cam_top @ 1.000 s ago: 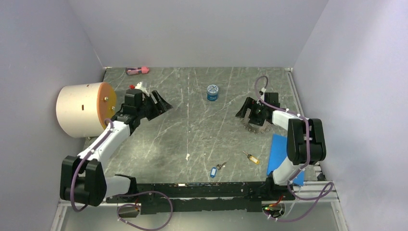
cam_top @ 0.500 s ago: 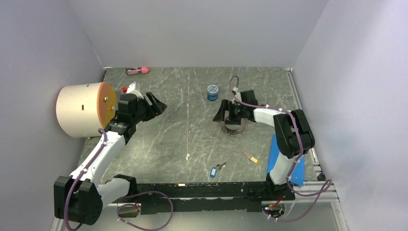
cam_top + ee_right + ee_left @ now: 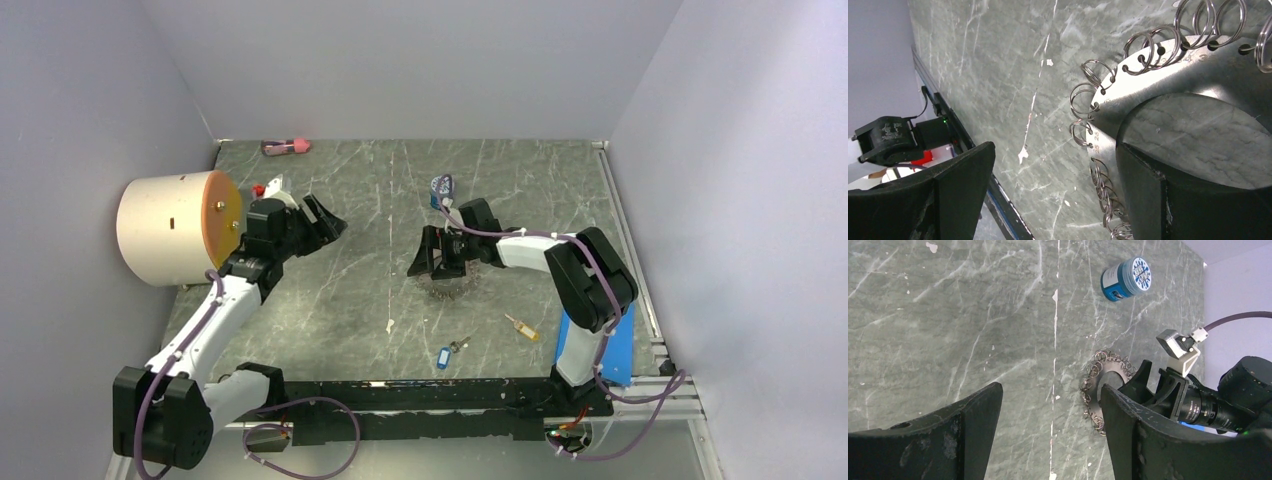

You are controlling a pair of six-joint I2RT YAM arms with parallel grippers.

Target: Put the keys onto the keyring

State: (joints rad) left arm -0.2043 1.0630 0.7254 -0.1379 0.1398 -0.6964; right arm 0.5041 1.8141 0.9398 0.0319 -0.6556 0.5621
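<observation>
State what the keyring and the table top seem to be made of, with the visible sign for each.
Keyring: bare steel-like metal, shiny; a flat plate with stamped numbers and punched holes carrying bright wire split rings.
Table top: looks like grey-green stone with white veins, matt; possibly a printed laminate.

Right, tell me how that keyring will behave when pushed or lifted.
The keyring looks like a thin flat metal plate, so probably stiff and apt to slide on the smooth table rather than roll. The split rings hang loosely through its edge holes, so they'd likely flop. Lying flat, it may be hard to pinch.
</observation>
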